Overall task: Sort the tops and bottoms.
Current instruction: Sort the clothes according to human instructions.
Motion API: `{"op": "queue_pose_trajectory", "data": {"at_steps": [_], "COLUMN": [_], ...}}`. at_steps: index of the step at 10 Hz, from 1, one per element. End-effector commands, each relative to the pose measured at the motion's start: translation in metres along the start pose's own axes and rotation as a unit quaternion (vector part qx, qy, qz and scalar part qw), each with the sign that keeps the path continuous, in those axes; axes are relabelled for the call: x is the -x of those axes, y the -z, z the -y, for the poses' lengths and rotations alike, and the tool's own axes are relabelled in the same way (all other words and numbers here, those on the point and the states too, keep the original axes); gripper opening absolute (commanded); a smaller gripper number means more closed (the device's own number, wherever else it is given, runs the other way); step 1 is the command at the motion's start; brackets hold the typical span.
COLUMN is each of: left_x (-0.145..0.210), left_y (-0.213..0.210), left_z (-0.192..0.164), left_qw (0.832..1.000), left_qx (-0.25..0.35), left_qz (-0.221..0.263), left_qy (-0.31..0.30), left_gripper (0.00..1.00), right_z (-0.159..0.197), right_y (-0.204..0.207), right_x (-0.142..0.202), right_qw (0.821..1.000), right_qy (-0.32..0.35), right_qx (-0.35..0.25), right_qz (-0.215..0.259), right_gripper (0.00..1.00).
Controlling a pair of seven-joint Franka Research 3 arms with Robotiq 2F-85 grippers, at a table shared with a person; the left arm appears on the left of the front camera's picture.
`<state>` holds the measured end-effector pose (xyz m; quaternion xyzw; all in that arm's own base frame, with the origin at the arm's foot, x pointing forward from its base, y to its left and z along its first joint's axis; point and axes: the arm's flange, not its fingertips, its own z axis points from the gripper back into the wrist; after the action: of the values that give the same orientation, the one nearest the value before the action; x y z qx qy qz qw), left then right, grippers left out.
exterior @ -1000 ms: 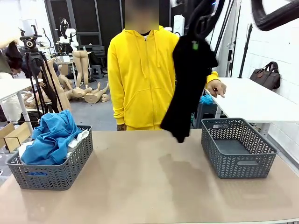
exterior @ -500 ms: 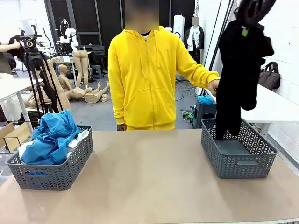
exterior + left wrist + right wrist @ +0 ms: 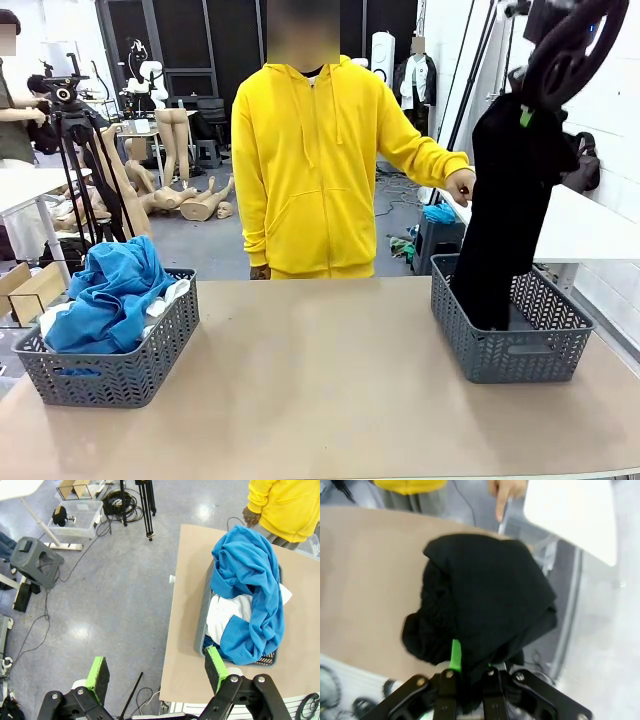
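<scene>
Right gripper [image 3: 527, 112] pinches black bottoms [image 3: 508, 200] at the top, high over right basket [image 3: 520, 345]; cloth hangs long & limp, lower end inside the basket at its near-left part, by the front wall. Left gripper [image 3: 157, 672] spread wide, nothing between pads, up over floor beside table's left edge. Table [image 3: 320, 380]: plain tan top, whole mid stretch bare btwn baskets, front edge free. Person in yellow hoodie [image 3: 310, 160] at far edge, hand [image 3: 462, 186] just beside the hanging cloth. 2 baskets, grey plastic, woven-pattern walls, rectangular. Left basket [image 3: 120, 370] near left edge, heaped: tops [image 3: 112, 295], soft crumpled blue cloth over 1 white piece; no. of blue ones unclear
</scene>
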<state>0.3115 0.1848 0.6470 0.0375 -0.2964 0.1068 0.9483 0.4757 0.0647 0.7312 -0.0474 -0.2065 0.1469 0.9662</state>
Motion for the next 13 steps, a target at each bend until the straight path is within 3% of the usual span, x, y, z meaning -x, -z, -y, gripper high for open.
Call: {"op": "queue_pose_trajectory", "data": {"at_steps": [1, 3, 6, 7, 11, 12, 13], "left_x": [0.001, 0.001, 0.001, 0.001, 0.001, 0.001, 0.001], "left_y": [0.000, 0.000, 0.000, 0.000, 0.000, 0.000, 0.000], "left_z": [0.000, 0.000, 0.000, 0.000, 0.000, 0.000, 0.000], "left_qw": [1.000, 1.000, 1.000, 1.000, 1.000, 1.000, 1.000], "left_qx": [0.004, 0.004, 0.004, 0.004, 0.004, 0.004, 0.004], "left_qz": [0.001, 0.001, 0.001, 0.001, 0.001, 0.001, 0.001], "left_qy": [0.001, 0.001, 0.001, 0.001, 0.001, 0.001, 0.001], "left_gripper": [1.00, 1.00, 1.00, 1.00, 1.00, 1.00, 1.00], "right_z": [0.009, 0.014, 0.022, 0.024, 0.027, 0.029, 0.029], "right_y": [0.045, 0.106, 0.179, 0.212, 0.252, 0.249, 0.245], "right_x": [0.017, 0.025, 0.039, 0.040, 0.030, 0.028, 0.028], "right_qw": [0.999, 0.997, 0.988, 0.984, 0.975, 0.975, 0.976], "right_qy": [-0.001, 0.029, 0.033, 0.054, 0.058, 0.059, 0.064], "right_qx": [-0.029, -0.035, -0.124, -0.124, -0.141, -0.146, -0.143], "right_qz": [-0.016, -0.065, -0.087, -0.119, -0.164, -0.157, -0.153], "right_gripper": [0.00, 0.00, 0.00, 0.00, 0.00, 0.13, 0.32]}}
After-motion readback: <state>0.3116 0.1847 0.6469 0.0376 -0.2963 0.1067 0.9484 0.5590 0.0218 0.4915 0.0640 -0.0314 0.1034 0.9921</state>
